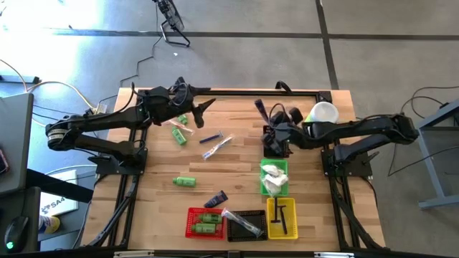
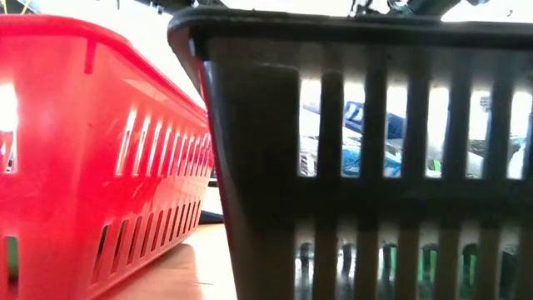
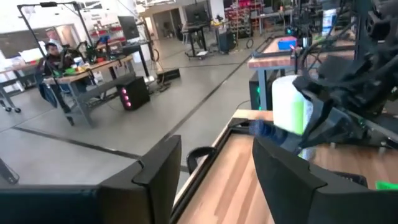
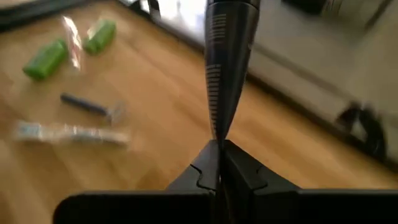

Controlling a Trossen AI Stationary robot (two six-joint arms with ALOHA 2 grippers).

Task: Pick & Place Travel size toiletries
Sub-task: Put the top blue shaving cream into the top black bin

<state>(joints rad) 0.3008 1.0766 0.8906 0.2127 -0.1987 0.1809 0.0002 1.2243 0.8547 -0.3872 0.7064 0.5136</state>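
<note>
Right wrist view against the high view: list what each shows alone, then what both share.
Only the right wrist view shows the print on the dark navy tube in the right gripper. Only the high view shows the four baskets, such as the red basket, and the left gripper. Both show green bottles, a razor and a wrapped toothbrush.

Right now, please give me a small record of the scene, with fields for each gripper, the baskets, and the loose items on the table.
left gripper: open, empty, raised over the far left part of the table
right gripper: shut on dark navy tube, beside the white cup
red basket: green bottles inside
black basket: a clear-wrapped item inside
yellow basket: thin black items inside
green basket: white packets inside
loose items: green bottle, navy tube, wrapped toothbrush
</note>
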